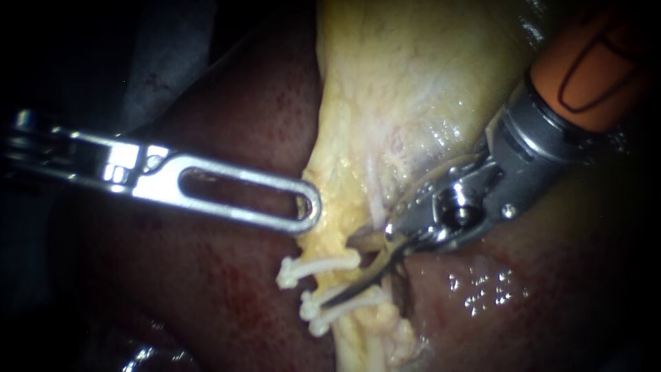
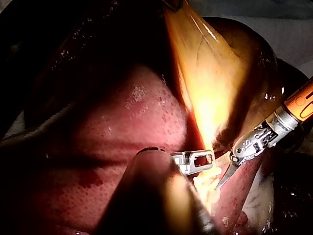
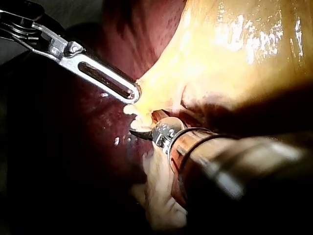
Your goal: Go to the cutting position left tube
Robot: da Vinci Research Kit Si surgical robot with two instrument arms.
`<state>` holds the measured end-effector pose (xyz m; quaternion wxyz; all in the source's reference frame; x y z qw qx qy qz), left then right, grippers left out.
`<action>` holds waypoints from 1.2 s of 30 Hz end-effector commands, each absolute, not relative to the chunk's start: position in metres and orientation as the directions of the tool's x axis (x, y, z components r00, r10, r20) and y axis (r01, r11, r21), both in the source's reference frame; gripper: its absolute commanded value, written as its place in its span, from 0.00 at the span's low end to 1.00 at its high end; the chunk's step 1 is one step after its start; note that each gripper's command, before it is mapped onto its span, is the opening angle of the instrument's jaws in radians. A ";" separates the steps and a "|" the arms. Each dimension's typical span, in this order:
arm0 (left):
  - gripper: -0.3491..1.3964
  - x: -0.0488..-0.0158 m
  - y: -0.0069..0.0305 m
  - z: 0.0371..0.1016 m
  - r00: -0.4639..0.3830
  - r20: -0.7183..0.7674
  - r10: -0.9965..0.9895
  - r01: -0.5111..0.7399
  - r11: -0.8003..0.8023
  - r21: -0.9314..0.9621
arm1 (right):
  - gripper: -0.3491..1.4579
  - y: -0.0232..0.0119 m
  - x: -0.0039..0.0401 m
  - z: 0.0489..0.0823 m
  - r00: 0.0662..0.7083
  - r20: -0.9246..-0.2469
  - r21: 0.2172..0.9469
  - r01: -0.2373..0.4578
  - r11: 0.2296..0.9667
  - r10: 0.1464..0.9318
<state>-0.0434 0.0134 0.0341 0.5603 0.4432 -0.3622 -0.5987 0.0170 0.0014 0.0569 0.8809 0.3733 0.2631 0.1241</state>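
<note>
The pale yellow gallbladder (image 1: 413,83) narrows downward into a pale tube (image 1: 332,281) crossed by three white clips (image 1: 318,266). My right instrument (image 1: 357,288), on an orange shaft, reaches in from the upper right. Its thin curved blades are open, one slanting across the tube in the gap between the top clip and the two lower clips (image 1: 339,303). My left instrument (image 1: 310,207), with slotted jaws, grips the gallbladder's edge just above the clips. Both tips also show in the wrist views: the right instrument (image 2: 221,183) (image 3: 134,132) and the left instrument (image 2: 208,161) (image 3: 133,95).
Dark red liver (image 1: 206,289) surrounds the tube on both sides, with wet glints (image 1: 485,286) to the right of the clips. A second pale strand (image 1: 398,331) lies just right of the clipped tube.
</note>
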 end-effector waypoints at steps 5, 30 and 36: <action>0.00 -0.0435 0.0134 0.0341 0.020 -0.124 -0.992 0.350 -0.110 0.930 | 0.62 0.0013 0.0170 0.0572 0.830 -0.368 0.723 -0.027 0.691 0.418; 0.00 -0.0436 0.0134 0.0341 0.020 -0.124 -0.992 0.350 -0.110 0.930 | 0.50 0.0007 0.0176 0.0582 0.819 -0.354 0.737 -0.054 0.674 0.452; 0.00 -0.0436 0.0133 0.0341 0.019 -0.124 -0.992 0.350 -0.110 0.930 | 0.38 0.0005 0.0177 0.0582 0.818 -0.357 0.736 -0.052 0.674 0.452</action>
